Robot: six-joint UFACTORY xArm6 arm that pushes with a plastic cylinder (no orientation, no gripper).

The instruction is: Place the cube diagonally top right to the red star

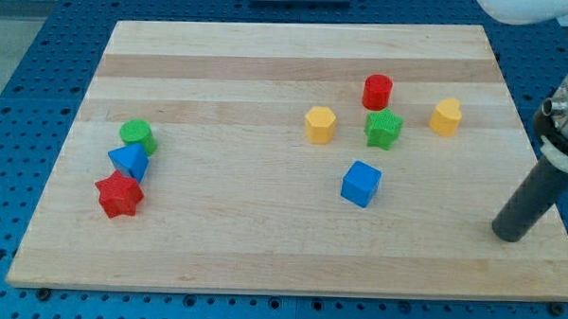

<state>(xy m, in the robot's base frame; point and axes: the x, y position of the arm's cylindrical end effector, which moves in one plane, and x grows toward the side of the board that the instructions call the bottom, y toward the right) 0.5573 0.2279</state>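
The blue cube (361, 183) lies right of the board's middle. The red star (120, 194) lies at the view's left, with a blue triangular block (130, 160) touching its upper right and a green cylinder (136, 134) just above that. My tip (509, 234) rests near the board's right edge, well to the right of the blue cube and a little lower, touching no block.
A yellow hexagon block (319, 124), a green star (384, 129), a red cylinder (377, 91) and a yellow block (446, 117) stand above the cube. The wooden board (262, 253) lies on a blue perforated table.
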